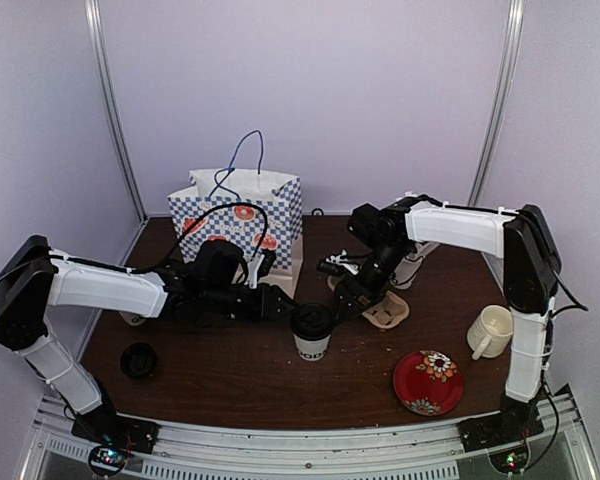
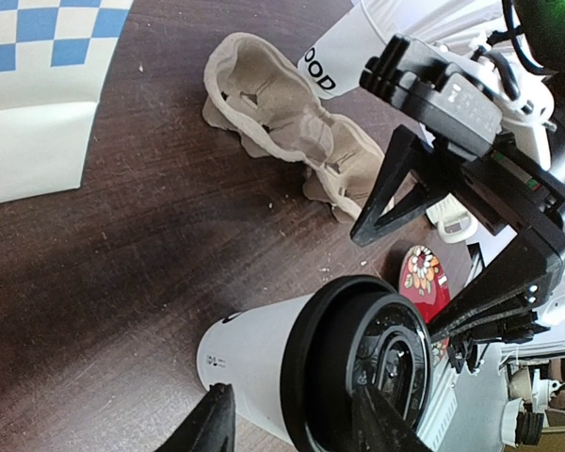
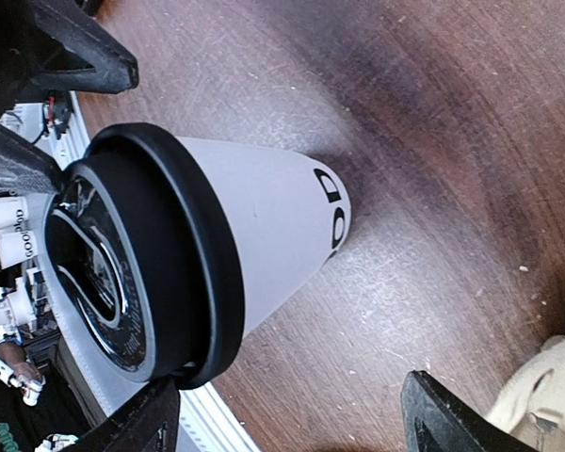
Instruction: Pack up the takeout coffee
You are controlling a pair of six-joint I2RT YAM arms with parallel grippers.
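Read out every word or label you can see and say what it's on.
"OOD": white cup beyond the cardboard carrier, start cut off.
"OD": side of the lidded cup, rest hidden.
Lid embossing and small print on that cup: too small to read.

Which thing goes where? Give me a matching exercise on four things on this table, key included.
1 lidded coffee cup
2 plate
3 mug
4 bag

A far side, blue checks
B table centre, white
C front right, red
D right edge, cream

Pairs: 1-B, 2-C, 3-D, 4-A
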